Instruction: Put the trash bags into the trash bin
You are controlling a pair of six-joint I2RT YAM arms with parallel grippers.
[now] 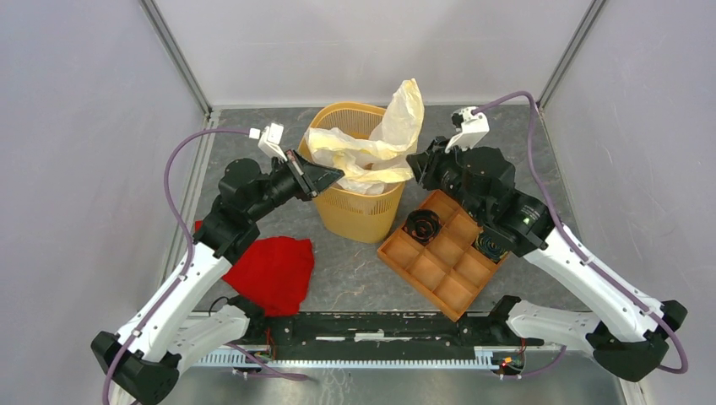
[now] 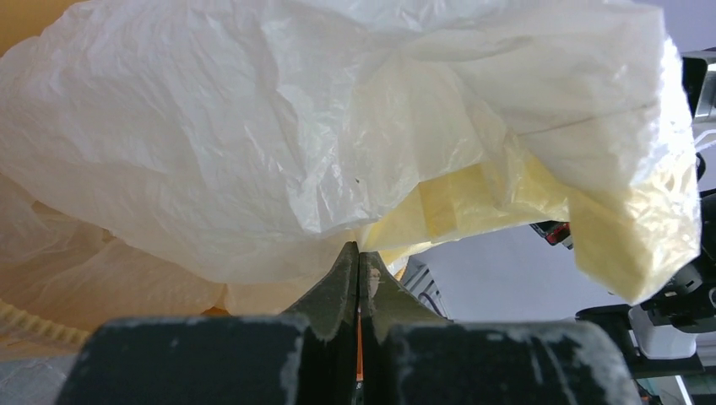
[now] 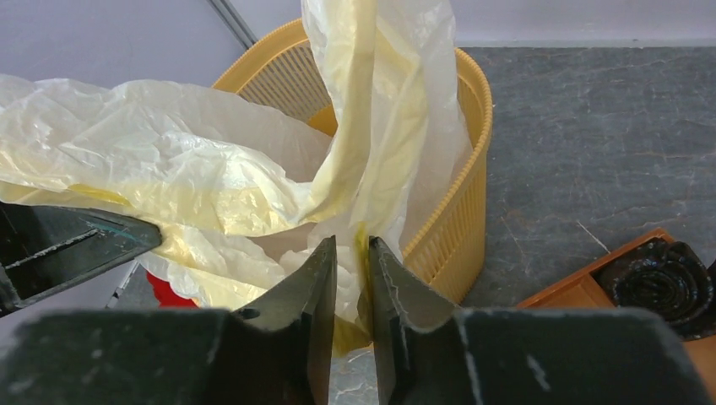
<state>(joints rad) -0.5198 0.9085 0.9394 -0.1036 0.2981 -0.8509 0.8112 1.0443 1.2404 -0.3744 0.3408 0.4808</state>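
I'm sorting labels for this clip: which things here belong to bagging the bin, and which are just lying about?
Part of the job:
trash bag
trash bin
left claw and right claw, both pinching the bag

Just lying about:
red cloth
compartment tray
black coils in the tray

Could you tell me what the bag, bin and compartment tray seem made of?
The trash bag looks like thin plastic film: cream-white, translucent, crinkled. The trash bin seems moulded plastic, orange-yellow, with fine vertical slits. The compartment tray is matte orange-brown, perhaps wood or plastic; unclear.
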